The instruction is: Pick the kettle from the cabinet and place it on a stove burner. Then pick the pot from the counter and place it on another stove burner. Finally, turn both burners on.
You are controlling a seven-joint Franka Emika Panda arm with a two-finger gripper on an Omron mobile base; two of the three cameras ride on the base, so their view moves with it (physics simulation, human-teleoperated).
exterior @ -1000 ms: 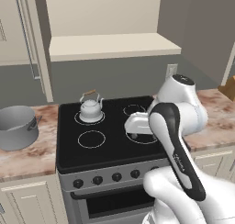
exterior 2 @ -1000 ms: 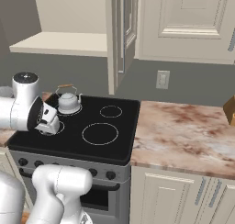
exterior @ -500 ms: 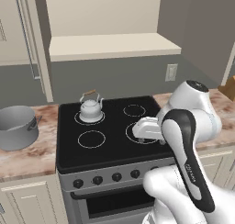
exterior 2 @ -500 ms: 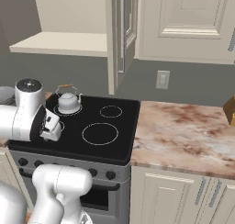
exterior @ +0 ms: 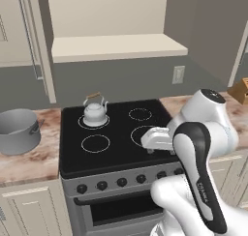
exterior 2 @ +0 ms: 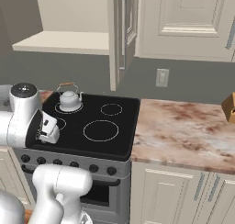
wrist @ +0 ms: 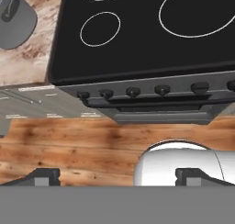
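Kettle: on rear burner, far left of gripper; first placement looks done.
Pot: on counter, farther left, likely next.
Gripper: spread wide, holding nothing, free for pot.

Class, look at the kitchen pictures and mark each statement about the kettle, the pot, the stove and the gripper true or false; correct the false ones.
1. The kettle stands on a rear burner of the stove. True.
2. The pot sits on a front burner. False: it is on the counter, left of the stove.
3. The gripper holds the kettle. False: it is open and empty.
4. The cabinet shelf carries the pot. False: nothing rests on the visible shelf.
5. A row of knobs lines the stove's front. True.
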